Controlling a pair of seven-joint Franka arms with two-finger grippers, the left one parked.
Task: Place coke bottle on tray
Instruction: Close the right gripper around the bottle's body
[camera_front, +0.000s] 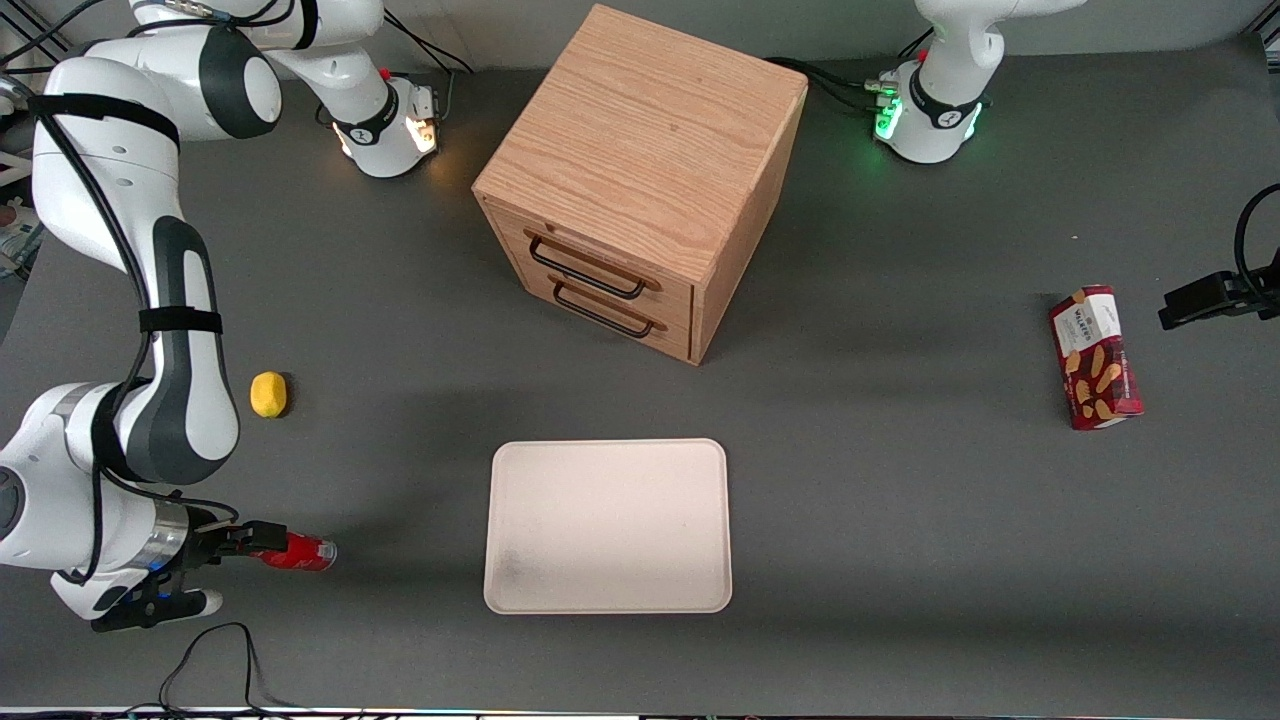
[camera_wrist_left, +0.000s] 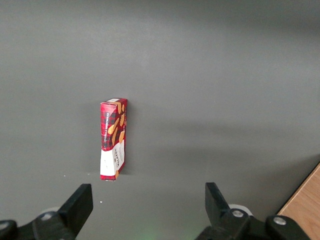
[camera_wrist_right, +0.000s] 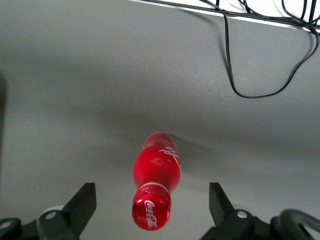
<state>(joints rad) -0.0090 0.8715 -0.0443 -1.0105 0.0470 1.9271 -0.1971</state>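
A: Coke bottle (camera_wrist_right: 156, 175), item one: small red plastic bottle, red cap, silvery-white base band. Location: upright on the dark grey table (camera_front: 900, 520) at the working arm's end, well apart from the tray. Seen from the wrist camera, its cap sits between the two black fingers (camera_wrist_right: 80, 206).

B: Gripper (camera_front: 250, 545) state?

A: Spread wide, straddling the bottle at cap height, not touching it. Nothing held.

B: Handling notes?

A: Judged light, rigid, smooth-walled, probably slippery; narrow base, so likely easy to tip. Best hold: the broad shoulder below the cap, fingers square to the sides.

B: Item two?

A: Tray (camera_front: 500, 500): large flat cream-white rectangle, rounded corners, low raised rim, faint grey smudge. From the bottle it lies at three o'clock in the front view. Nothing on it.

B: Room for moving?

A: Bare table between bottle and tray. Small yellow lemon (camera_front: 268, 393) at twelve o'clock from the bottle, apart from the path. Wooden two-drawer cabinet (camera_front: 640, 180) at twelve o'clock from the tray. The bottle must clear the rim.
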